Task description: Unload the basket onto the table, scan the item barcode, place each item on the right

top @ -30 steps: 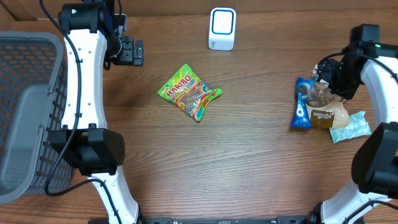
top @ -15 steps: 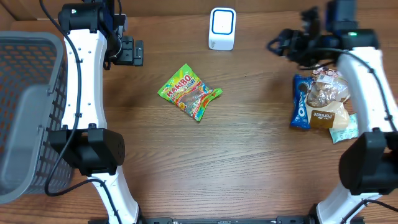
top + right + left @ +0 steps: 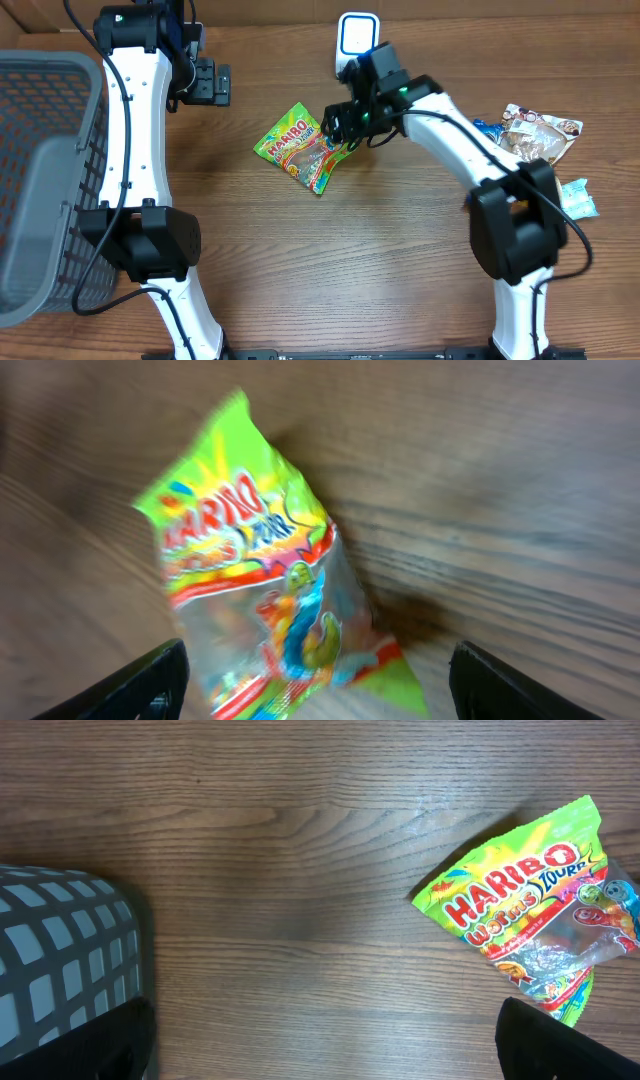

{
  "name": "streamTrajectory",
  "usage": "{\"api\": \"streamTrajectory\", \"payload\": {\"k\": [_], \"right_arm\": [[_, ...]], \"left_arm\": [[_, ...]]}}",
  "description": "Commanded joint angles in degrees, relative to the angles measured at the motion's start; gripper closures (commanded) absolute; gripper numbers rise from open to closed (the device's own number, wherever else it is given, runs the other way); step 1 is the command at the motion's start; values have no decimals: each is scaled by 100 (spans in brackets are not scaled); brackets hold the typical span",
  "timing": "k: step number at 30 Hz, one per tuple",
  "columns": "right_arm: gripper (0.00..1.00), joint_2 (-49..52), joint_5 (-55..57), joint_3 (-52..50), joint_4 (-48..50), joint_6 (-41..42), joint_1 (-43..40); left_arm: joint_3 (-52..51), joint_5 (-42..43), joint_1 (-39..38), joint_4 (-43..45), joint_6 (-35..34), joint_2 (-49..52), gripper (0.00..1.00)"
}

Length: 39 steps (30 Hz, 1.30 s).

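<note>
Overhead, we saw the Haribo bag lying flat on the table, at 7 o'clock from the white scanner. The right gripper hovered over the bag's 2 o'clock corner, jaws spread wide and holding nothing; its wrist view showed 2 fingertips flanking the bag. The left gripper stood with jaws fully parted, empty, at 10 o'clock from the bag, well apart from it.

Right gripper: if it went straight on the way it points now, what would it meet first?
Most likely the green plastic Haribo candy bag, lying on the brown wooden table; it fills the space ahead of the open right gripper, though depth is unclear.
</note>
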Motion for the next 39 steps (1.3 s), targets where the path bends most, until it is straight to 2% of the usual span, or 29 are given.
{"api": "streamTrajectory", "payload": {"k": [1,5,8,11,15,18,21,26,29,32,36,39], "right_arm": [[16,326,122,-37,153,-133,42],[16,511,-122,-37,160,-127,46],[22,527,-136,-37,-109,90,46],[28,527,-9,-37,-706,632,46],[31,527,470,-37,-1598,1373,44],[32,525,529,-13,-2074,1414,39],[31,485,520,229,-2321,896,39],[16,428,586,1187,-2527,-83,20],[7,428,636,1491,-2090,-791,17],[0,496,616,1401,-1316,-1156,31],[1,684,612,1222,-826,-1161,31],[7,868,337,1217,-791,-1161,35]], "left_arm": [[39,26,-48,9,109,44,0],[39,26,-48,9,109,44,0],[39,26,-48,9,109,44,0],[39,26,-48,9,109,44,1],[39,26,-48,9,109,44,0],[39,26,-48,9,109,44,0],[39,26,-48,9,109,44,0],[39,26,-48,9,109,44,0],[39,26,-48,9,109,44,0],[39,26,-48,9,109,44,0],[39,26,-48,9,109,44,0],[39,26,-48,9,109,44,0]]}}
